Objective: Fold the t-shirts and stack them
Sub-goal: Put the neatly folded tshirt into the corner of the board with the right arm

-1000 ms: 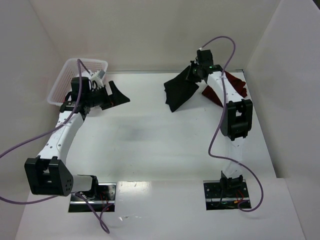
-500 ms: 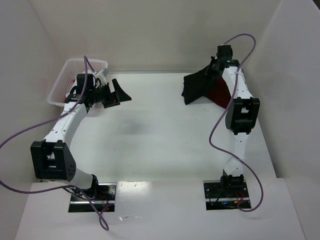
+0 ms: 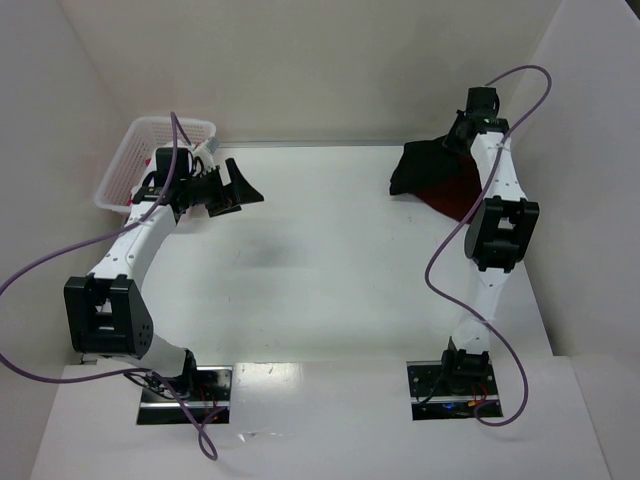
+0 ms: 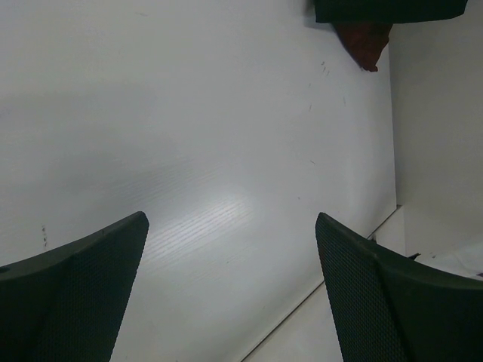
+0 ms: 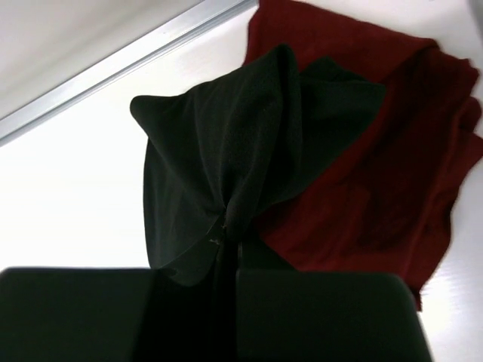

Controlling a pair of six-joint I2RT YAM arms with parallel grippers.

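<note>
The white table (image 3: 330,270) carries a maroon t-shirt (image 3: 455,193) and a white basket (image 3: 118,168).

The white tabletop (image 3: 320,270) lies open centrally; a white plastic lattice basket (image 3: 120,165) blocks far left, a black cloth t-shirt (image 3: 420,166) over a maroon cloth t-shirt (image 3: 455,192) far right.

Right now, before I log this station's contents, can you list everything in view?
black shirt: one, black, far right corner, hanging pinched, partly over the maroon one
maroon shirt: one, dark red, lying on the table, far right corner
basket: one, white lattice, far left corner
table: one, white
cables: two, purple, one along each arm
arms: two, white and black, left by the basket, right over the shirts
left fingers: two, black, spread apart, holding nothing
right fingers: two, black, closed on the black shirt
</note>
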